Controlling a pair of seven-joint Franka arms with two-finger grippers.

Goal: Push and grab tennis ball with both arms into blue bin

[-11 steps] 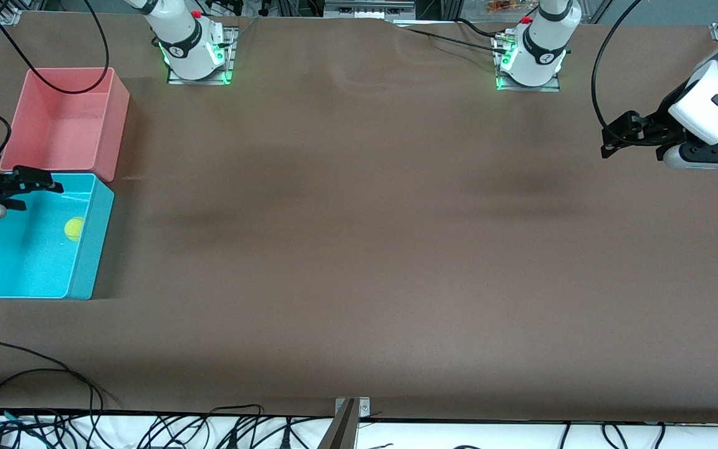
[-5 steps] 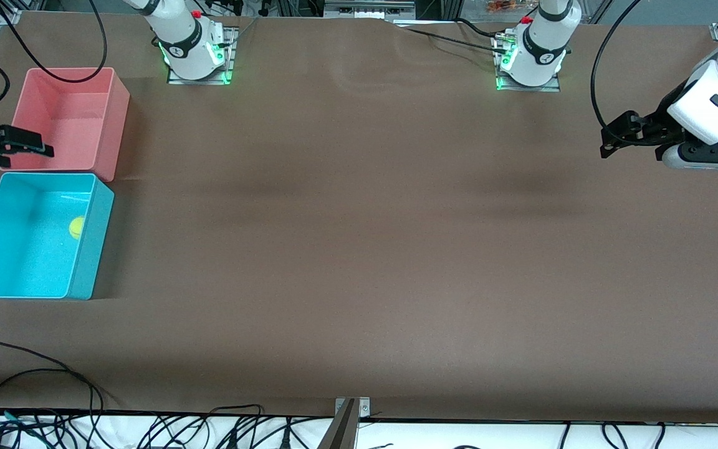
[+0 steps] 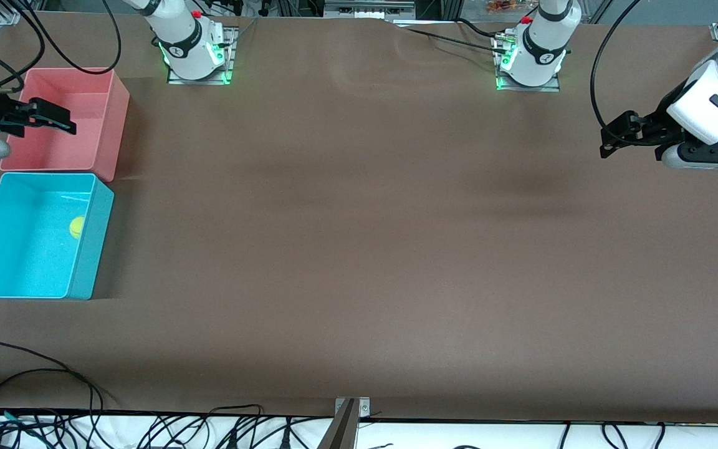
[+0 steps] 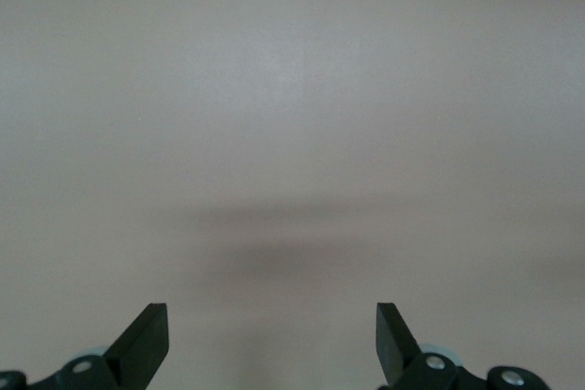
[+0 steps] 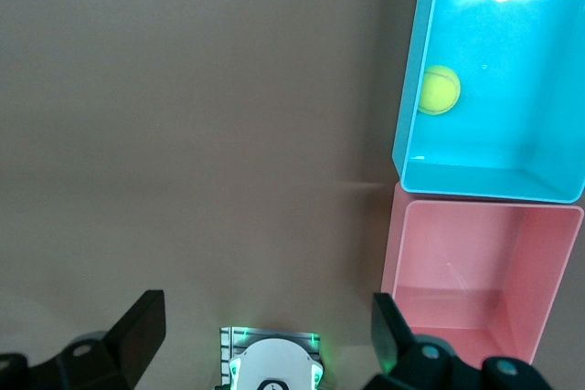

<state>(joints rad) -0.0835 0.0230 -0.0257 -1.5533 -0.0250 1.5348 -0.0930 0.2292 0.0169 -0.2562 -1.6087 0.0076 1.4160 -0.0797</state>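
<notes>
The tennis ball lies inside the blue bin, beside the wall that faces the table's middle. The right wrist view shows the tennis ball in the blue bin too. My right gripper is open and empty in the air over the pink bin. In its own view the right gripper has its fingers spread wide. My left gripper waits open and empty above bare table at the left arm's end. The left gripper sees only table.
The pink bin is empty and touches the blue bin on the side farther from the front camera. The right arm's base and the left arm's base stand at the table's edge. Cables lie along the near edge.
My right gripper has moved from over the blue bin to over the pink bin, away from the front camera. The ball stays in the blue bin. The left arm has not moved.
</notes>
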